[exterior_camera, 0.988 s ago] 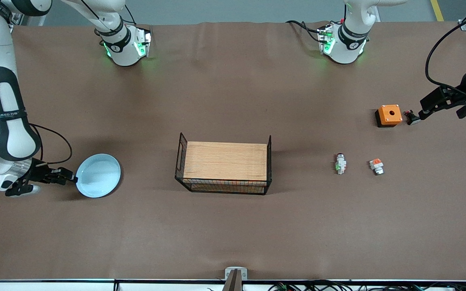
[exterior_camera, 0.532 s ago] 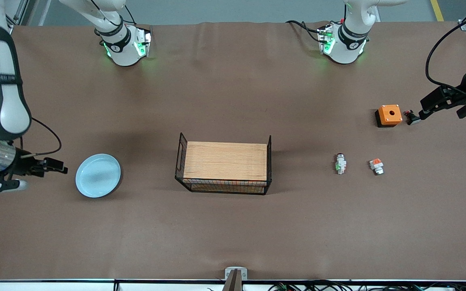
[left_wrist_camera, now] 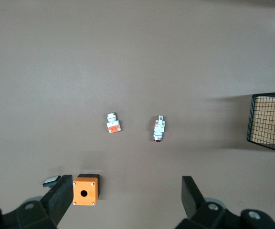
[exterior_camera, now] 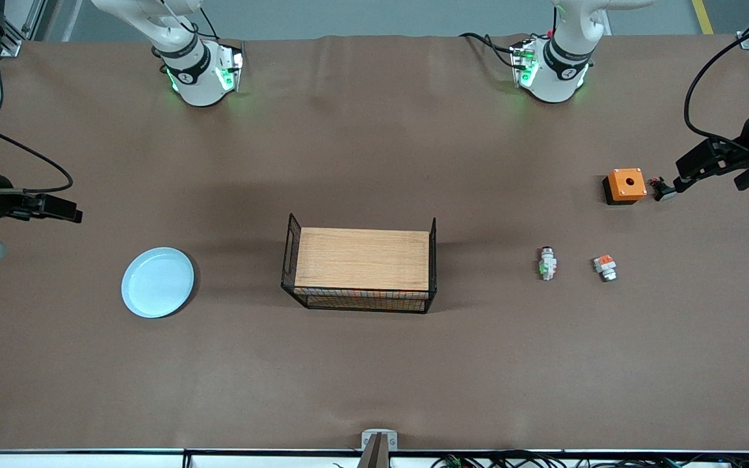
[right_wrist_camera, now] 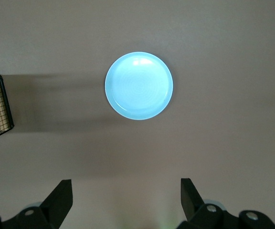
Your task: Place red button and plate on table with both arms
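Both jaws (spread, empty) hover near table (exterior_camera: 374, 364) ends.

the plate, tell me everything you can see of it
The plate is round, shallow and pale blue, with a low raised rim and faint rings in its glossy well, which is empty. It looks like ceramic or plastic, though which is unclear. It lies flat and upright on the brown table toward the right arm's end, beside the wire rack but apart from it. Nothing touches it; the right claw hangs open in the air, clear of it.
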